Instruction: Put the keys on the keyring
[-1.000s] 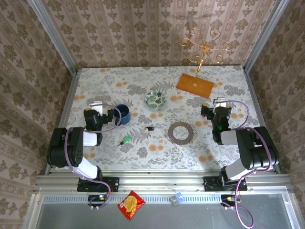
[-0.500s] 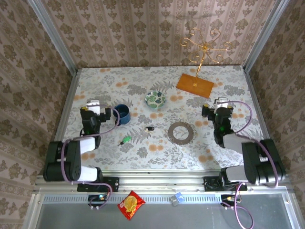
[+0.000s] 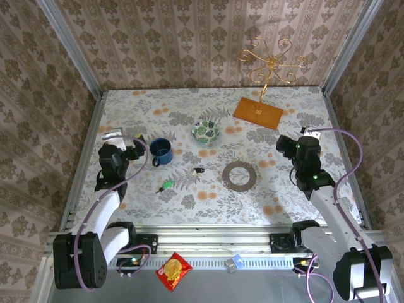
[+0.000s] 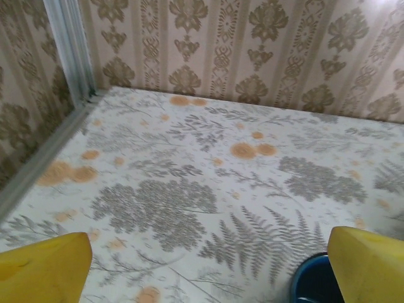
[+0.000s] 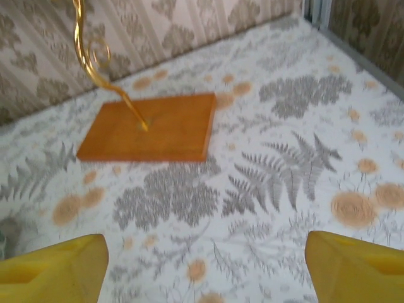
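Far left, my left gripper [image 4: 208, 268] hovers over the flowered desk [image 3: 189, 205], jaws spread wide with nothing between them and the blue mug [image 3: 161, 151] just beside it. Next along, the small green-headed key [image 3: 166, 185] lies flat on the desk. The small black-headed key [image 3: 199, 170] is near it, and both sit apart from the large flat grey metal keyring [image 3: 240, 175] at mid-desk. I reckon these keys are light, stiff and thin, so I'd pinch each across its thicker coloured head, not the slick blade. The ring looks rigid and flush to the desk, so it's likely hard to lift and best left lying. Far right, my right gripper [image 5: 205, 268] has its jaws wide too, holding nothing, facing the orange wooden board [image 5: 148, 126].
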`<state>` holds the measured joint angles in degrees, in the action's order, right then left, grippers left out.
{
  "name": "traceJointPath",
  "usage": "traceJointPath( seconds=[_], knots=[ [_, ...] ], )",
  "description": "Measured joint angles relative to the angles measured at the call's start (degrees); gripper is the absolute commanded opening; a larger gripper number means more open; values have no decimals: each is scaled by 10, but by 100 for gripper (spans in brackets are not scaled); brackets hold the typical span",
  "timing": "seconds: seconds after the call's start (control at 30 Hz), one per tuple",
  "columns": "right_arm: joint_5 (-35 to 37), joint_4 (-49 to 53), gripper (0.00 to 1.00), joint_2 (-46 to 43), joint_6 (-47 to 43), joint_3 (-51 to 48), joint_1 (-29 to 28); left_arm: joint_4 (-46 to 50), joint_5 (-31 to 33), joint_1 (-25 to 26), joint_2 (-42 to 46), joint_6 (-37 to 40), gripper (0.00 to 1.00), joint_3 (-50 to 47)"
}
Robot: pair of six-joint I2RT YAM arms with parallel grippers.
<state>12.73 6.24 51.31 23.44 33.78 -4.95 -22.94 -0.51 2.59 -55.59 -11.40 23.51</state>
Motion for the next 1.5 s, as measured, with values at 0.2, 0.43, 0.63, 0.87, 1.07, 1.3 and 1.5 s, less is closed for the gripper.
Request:
traceJointPath(
  seconds=[0.2,0.43,0.63,0.87,1.07,1.3,1.5],
  knots=[
    [-54,144,71,18,38,62,-80,80,-15,82,32,-62,85,0],
    [-76,245,58,102,38,120,-214,135,10,223,38,-121,80,-3],
    [-84,263,44,195,95,139,-273,146,32,334,-8,-182,80,-3],
    [-54,267,37,216,165,127,-260,148,58,424,-68,-204,80,0],
    [-58,255,36,228,179,83,-210,125,63,447,-127,-210,80,14],
    [-97,213,30,278,173,69,-193,94,63,457,-172,-214,80,38],
    [-105,193,22,305,167,69,-191,80,63,461,-182,-215,80,50]
  ],
)
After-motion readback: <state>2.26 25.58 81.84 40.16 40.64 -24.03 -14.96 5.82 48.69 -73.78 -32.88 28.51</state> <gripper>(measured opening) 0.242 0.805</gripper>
